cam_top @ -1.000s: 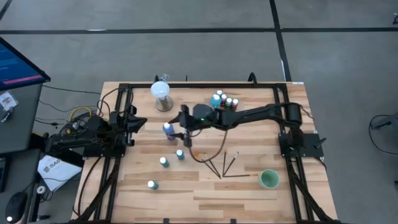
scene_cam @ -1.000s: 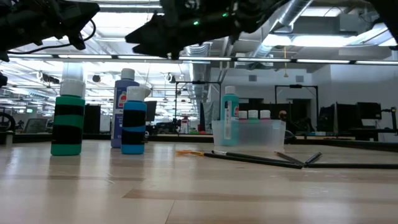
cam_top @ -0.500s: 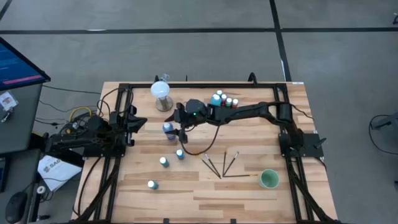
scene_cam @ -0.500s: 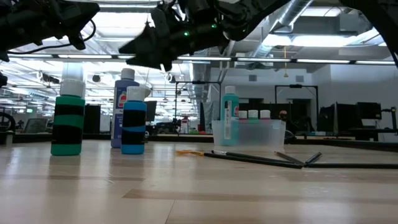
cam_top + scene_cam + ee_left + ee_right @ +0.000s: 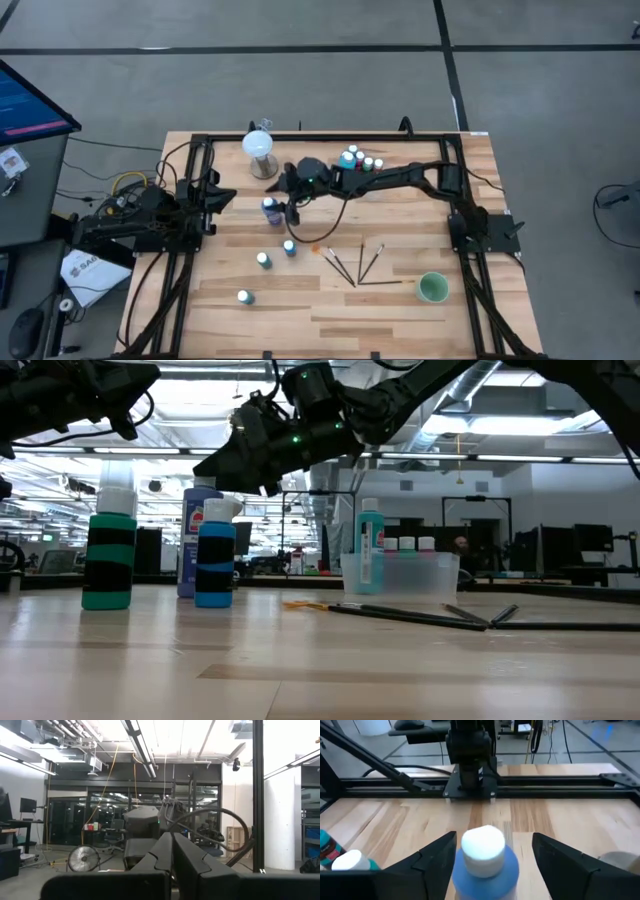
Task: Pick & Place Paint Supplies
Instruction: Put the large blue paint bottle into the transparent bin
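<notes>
Surface (image 5: 400, 300): light wood planks, framed by black rails, standing on a grey concrete floor. A monitor is glowing blue at the left edge of the high view. The low view is looking across into a large hall with ceiling light strips and desks far behind.

On the surface: a clear container (image 5: 357, 163) near the far edge is holding several white-capped bottles, one taller and teal. A white globe on a round base (image 5: 259, 150) is standing to its left. A large blue bottle (image 5: 269, 208) is standing upright near the middle. Closer to the front, a small blue bottle (image 5: 289, 248), a teal bottle (image 5: 263, 260) and another teal bottle (image 5: 244, 297) are standing apart from one another. Dark-handled paintbrushes (image 5: 355, 264) are lying loosely crossed right of centre, one with an orange tip (image 5: 300, 605). A green cup (image 5: 432, 288) is sitting toward the front right.

Right hand (image 5: 291, 199): reaching across from the right, just above the large blue bottle. In the right wrist view its fingers (image 5: 432, 857) are standing wide apart on either side of the bottle's white cap (image 5: 482, 844), not touching it; nothing is being held.

Left hand (image 5: 215, 200): waiting at the left edge of the surface, raised, with fingers pressed together, empty.
</notes>
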{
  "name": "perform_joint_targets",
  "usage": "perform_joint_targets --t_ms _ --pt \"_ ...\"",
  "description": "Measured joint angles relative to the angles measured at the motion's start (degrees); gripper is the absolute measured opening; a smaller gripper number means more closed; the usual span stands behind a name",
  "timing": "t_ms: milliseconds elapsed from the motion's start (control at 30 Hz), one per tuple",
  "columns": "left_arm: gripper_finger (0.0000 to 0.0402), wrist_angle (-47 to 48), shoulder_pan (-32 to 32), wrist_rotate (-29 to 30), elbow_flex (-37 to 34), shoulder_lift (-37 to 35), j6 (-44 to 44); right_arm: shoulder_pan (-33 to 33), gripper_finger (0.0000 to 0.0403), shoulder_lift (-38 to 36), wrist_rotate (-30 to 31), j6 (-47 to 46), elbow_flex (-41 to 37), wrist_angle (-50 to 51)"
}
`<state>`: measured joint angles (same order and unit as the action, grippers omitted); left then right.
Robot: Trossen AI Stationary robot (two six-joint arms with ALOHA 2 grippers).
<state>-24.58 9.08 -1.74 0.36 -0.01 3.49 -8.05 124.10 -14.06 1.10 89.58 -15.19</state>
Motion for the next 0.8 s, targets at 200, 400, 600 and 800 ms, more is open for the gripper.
perform_joint_targets --t_ms 200,400,600,800 --pt "0.0002 0.02 -0.02 0.0 0.0 0.0 0.02 0.04 0.0192 0.02 -0.28 0.89 -0.01 0.2" --pt "0.0002 0.02 -0.02 -0.02 0.0 0.0 0.0 0.04 0.0157 0.02 -0.76 2.35 -0.02 0.14" --pt "0.0002 0.02 -0.01 -0.01 0.0 0.0 0.02 -0.38 0.0106 0.02 -1.11 2.54 -0.02 0.17" --pt "0.0002 0.02 -0.02 0.0 0.0 0.0 0.01 -0.42 0.0105 -0.09 -1.09 2.52 0.02 1.02"
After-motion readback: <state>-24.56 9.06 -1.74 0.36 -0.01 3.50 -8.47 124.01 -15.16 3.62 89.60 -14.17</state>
